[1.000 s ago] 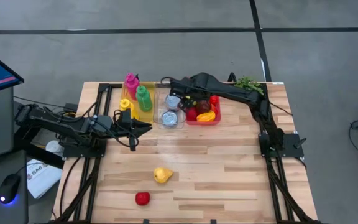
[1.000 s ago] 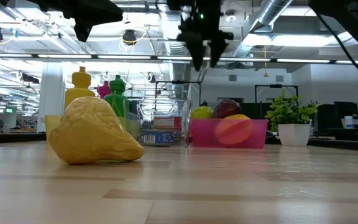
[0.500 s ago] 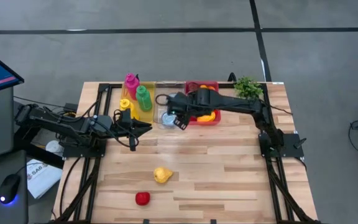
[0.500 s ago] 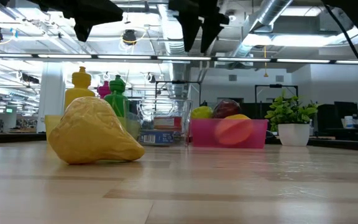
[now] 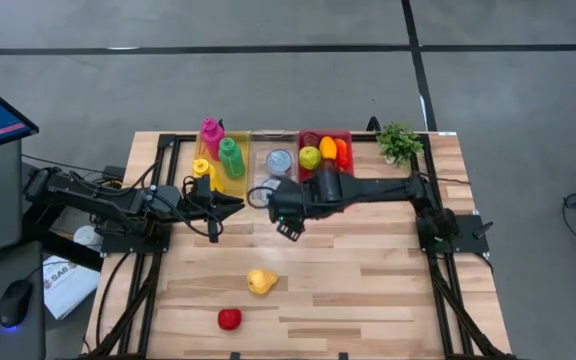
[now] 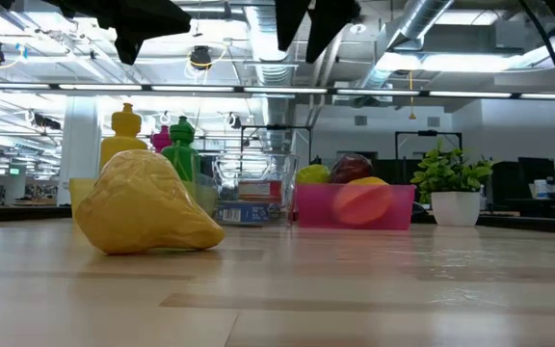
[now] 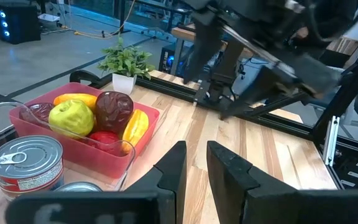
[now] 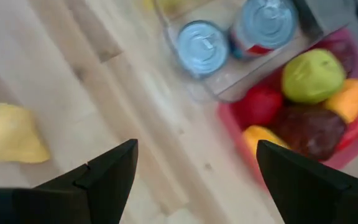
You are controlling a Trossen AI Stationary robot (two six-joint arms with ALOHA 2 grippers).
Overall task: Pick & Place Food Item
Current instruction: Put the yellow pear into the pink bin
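Note:
A yellow food item [image 5: 261, 281] lies on the table's near middle, large at the low view's left [image 6: 147, 207]. Beside the near edge sits a small red food item [image 5: 229, 318]. My right gripper [image 5: 288, 226] hangs open above the table's middle, between the bins at the far edge and the yellow item [image 8: 8, 142], with nothing between its fingers. At the table's left my left gripper [image 5: 238, 205] waits, shut and holding nothing, pointing toward the table's right [image 7: 196, 174].
Three bins line the far edge. A yellow bin [image 5: 236, 178] holds squeeze bottles. A clear bin [image 5: 260, 160] holds cans [image 5: 279, 161]. A red bin [image 5: 303, 135] holds fruit. A small potted plant [image 5: 399, 141] stands at the far right. Bare wood lies around the two loose food items.
My right gripper has left the bins at the far edge and swung toward the table's near edge, out over the table's middle, rising a little and turning about. It has stayed open and carries nothing.

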